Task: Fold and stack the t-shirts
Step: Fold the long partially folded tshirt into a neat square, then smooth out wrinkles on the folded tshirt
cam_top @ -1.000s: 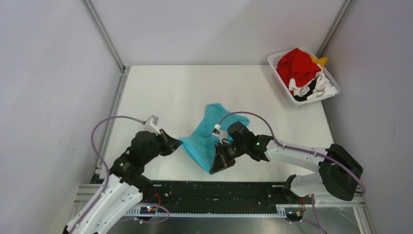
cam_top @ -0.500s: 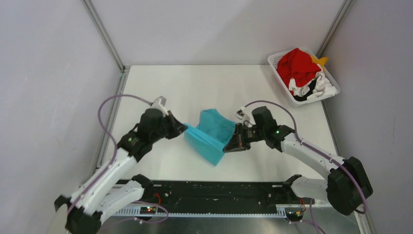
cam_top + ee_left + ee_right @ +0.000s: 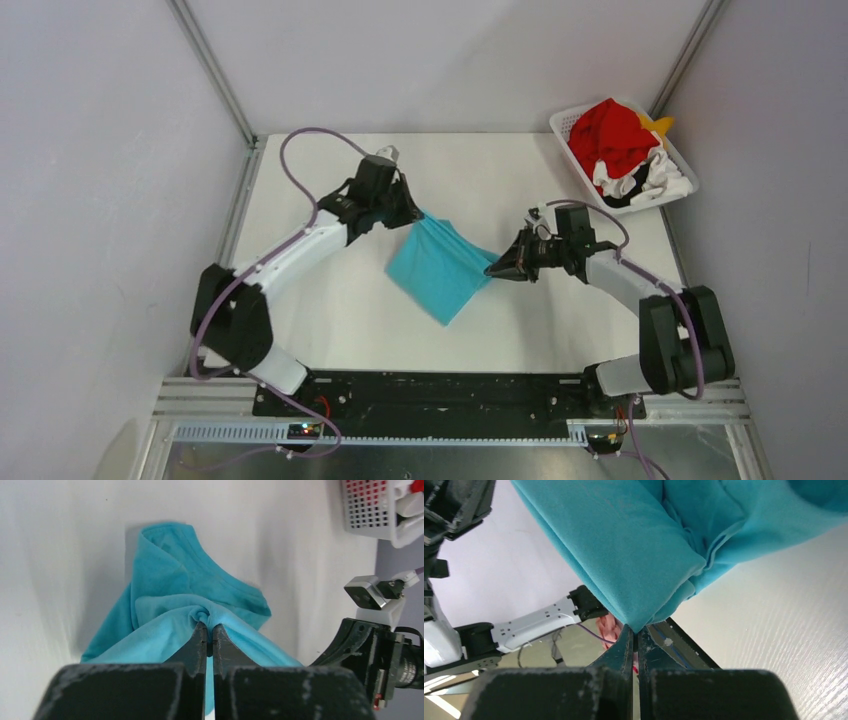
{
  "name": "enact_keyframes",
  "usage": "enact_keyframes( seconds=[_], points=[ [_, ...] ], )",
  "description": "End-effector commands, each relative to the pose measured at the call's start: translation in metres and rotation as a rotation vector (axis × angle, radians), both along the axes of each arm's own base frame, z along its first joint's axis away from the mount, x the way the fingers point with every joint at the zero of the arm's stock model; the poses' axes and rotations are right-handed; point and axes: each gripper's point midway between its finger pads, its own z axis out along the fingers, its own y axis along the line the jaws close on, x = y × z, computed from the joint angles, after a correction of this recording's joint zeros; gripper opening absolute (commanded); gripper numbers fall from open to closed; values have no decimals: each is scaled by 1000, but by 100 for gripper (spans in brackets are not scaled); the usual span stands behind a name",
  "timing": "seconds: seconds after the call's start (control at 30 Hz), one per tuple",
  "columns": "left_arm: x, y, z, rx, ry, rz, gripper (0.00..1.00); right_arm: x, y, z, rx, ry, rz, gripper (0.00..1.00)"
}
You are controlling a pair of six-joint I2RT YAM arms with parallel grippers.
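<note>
The teal t-shirt (image 3: 438,268) hangs stretched between my two arms over the middle of the worktop (image 3: 300,300). I cannot tell whether its lower corner touches the surface. My left hand (image 3: 408,212) is clamped on a bunched corner at the far side, and my right hand (image 3: 497,268) is pinched tight on the opposite corner. Both wrist views show fingers closed with cloth between them. I judge that holding it taut lets me carry the held edge over to the far edge, folding the shirt in half. The red t-shirt (image 3: 610,135) and the others sit heaped in the basket (image 3: 603,208), well apart at the far right corner.
</note>
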Motion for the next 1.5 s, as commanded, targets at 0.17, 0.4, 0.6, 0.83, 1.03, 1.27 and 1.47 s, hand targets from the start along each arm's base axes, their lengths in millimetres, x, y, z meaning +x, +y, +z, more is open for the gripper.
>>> enact_keyframes(
  seconds=[0.17,0.4,0.6,0.83,1.03,1.27,1.47],
  points=[
    [62,-9,-30,41,10,-2,0,34,-12,-28,46,102,-68,2],
    [76,-28,-46,24,58,-65,93,80,-35,-35,-22,47,-228,68],
    [65,-31,-23,-8,25,-114,100,85,-42,1,-139,-109,-288,97],
    [56,-65,-15,-96,52,-245,100,77,5,39,-78,-287,-203,99],
    [63,-84,-44,-96,110,-268,100,88,26,7,-47,-221,-169,100],
    [60,-64,-128,9,253,-197,100,96,17,-57,-105,-104,-138,99],
    [59,-23,-172,69,350,-50,100,105,-7,-101,-297,-49,-153,100]
  ],
)
